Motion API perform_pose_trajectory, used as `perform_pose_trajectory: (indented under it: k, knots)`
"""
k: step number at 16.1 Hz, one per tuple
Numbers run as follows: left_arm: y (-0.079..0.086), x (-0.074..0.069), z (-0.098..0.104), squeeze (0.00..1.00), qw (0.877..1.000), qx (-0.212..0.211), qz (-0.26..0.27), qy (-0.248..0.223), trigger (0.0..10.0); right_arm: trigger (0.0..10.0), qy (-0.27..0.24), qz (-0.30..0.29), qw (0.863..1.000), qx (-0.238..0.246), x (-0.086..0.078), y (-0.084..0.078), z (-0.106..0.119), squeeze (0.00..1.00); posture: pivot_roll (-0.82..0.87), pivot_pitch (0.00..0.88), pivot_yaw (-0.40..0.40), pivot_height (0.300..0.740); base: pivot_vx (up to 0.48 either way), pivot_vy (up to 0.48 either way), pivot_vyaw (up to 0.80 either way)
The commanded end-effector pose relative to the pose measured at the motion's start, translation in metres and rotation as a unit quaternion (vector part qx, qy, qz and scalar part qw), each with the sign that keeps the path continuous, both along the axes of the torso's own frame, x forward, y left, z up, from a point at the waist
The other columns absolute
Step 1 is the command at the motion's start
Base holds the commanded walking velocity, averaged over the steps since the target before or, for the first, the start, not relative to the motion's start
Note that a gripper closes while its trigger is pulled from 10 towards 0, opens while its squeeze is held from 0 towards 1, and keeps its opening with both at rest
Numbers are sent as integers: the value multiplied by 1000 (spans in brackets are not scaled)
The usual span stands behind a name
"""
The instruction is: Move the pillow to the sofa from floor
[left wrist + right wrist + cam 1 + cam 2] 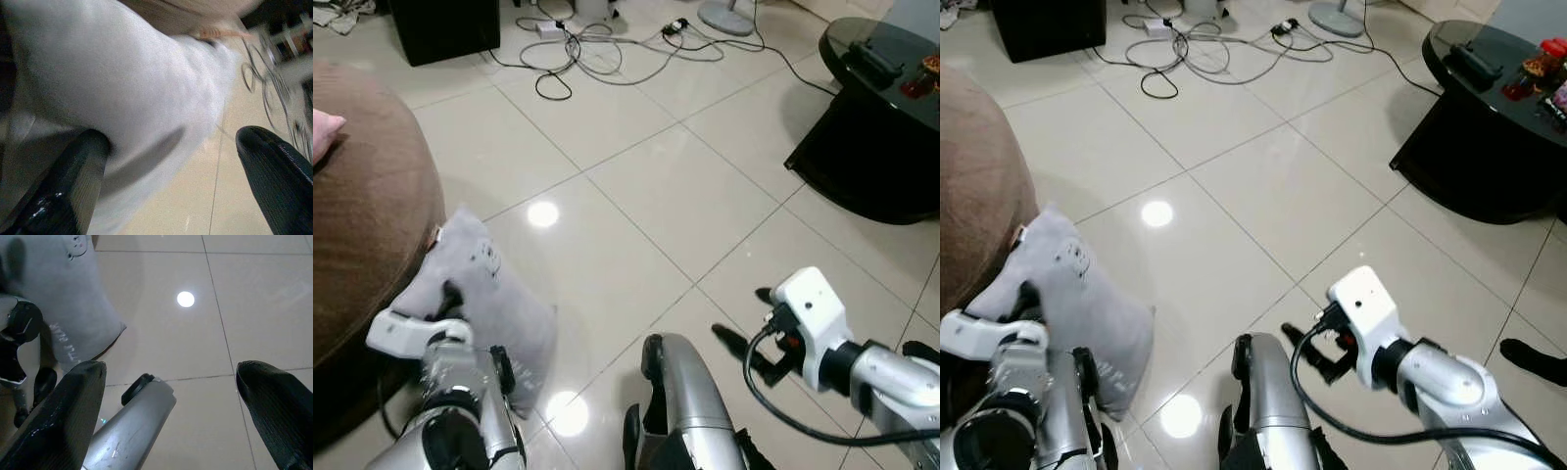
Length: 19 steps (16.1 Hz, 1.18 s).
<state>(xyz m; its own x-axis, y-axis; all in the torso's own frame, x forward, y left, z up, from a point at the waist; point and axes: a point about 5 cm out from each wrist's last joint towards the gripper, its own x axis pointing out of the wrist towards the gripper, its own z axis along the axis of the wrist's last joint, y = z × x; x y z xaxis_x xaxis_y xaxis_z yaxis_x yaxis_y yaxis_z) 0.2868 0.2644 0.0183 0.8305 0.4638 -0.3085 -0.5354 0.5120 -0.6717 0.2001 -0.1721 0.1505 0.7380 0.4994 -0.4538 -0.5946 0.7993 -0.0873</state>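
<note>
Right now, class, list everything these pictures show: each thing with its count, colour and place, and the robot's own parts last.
pillow: one, grey, on the floor leaning against the sofa's base.
sofa: one, brown, on the robot's left.
pink cushion: one, pink, on the sofa's top, at the picture's edge.
cables: a tangle, black and white, on the floor far ahead.
black table: one, glossy black, to the front right, with small items on top.
black box: one, far left on the floor.
floor: cream glossy tiles.
left gripper: fingers open, one pressed on the pillow.
right gripper: fingers open, over bare floor.
</note>
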Motion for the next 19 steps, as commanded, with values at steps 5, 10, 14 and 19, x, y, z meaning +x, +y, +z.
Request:
perform_pose_trajectory:
  k: [5,10,14,19]
  knots:
    - [-19,-5,-14,0,996,40,-65,55,10000,10000,6,48,998,-32,-16,1,4,0,-306,134,-198,533,0,0,0]
    - [1,-22,-20,0,986,86,23,142,10000,10000,3,71,996,-48,-15,5,1,0,-289,141,-206,533,0,0,0]
    - [27,-34,-14,1000,985,83,104,113,10000,10000,2,75,996,-43,-14,6,0,0,-280,137,-208,533,0,0,0]
    - [26,-39,-21,1000,986,61,95,121,10000,10000,-2,79,996,-43,-14,8,2,0,-294,140,-210,533,0,0,0]
